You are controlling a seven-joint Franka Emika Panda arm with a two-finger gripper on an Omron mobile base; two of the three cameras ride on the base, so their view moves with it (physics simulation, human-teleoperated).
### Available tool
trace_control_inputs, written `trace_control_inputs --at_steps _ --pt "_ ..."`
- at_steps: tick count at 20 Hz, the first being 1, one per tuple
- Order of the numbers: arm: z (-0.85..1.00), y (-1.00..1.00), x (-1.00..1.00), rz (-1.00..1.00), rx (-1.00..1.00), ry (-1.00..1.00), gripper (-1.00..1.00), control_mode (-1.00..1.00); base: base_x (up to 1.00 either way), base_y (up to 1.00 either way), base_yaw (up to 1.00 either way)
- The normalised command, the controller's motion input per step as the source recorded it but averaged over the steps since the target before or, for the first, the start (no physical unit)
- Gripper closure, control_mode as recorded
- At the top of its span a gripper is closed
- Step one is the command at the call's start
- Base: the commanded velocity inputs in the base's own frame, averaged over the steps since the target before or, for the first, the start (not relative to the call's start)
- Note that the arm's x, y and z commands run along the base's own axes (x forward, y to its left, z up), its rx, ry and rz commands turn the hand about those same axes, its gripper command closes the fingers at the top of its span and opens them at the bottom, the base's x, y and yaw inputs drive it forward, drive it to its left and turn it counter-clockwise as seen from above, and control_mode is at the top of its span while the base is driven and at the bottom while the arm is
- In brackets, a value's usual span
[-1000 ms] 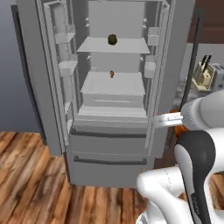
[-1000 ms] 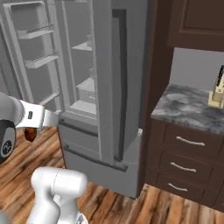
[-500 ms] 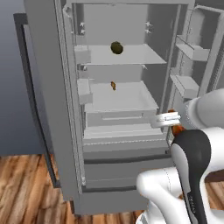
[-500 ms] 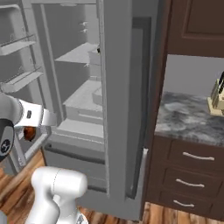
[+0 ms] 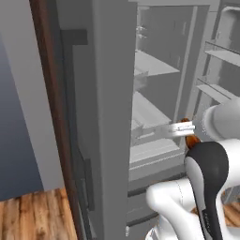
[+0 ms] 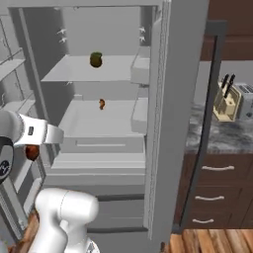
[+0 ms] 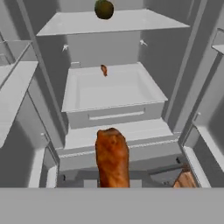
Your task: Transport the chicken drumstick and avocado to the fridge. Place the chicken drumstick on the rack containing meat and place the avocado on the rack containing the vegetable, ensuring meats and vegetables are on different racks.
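Open fridge (image 6: pixel 163 123) ahead; my fingers clamp the drumstick (image 7: pixel 113 159), held low facing the meat (image 7: pixel 103 69) shelf, under the vegetable (image 7: pixel 104 8).

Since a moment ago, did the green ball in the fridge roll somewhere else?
No. The green ball sits on the higher shelf, above the small orange-brown lump, as before. The base drove, so the whole picture shifted.

The small orange piece (image 6: pixel 102 104) on the fridge's lower shelf (image 6: pixel 118 123) is too tiny to identify.

orange-brown chicken drumstick (image 7: pixel 113 157), dark green vegetable (image 6: pixel 96 60), pale grey fridge (image 6: pixel 168 123), wood-brown floor (image 5: pixel 33 218).
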Motion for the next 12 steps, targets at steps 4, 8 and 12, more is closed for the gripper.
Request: trace_control_inputs --at_steps 4,8,12 --pt "0.00 0.00 0.00 0.00 0.00 0.00 1.00 1.00 0.39 -0.59 0.00" --pt "0.00 0.00 0.00 0.00 0.00 0.00 1.00 1.00 0.56 -0.07 0.08" --pt "0.00 0.00 0.00 0.00 0.00 0.00 1.00 1.00 1.00 0.49 0.03"
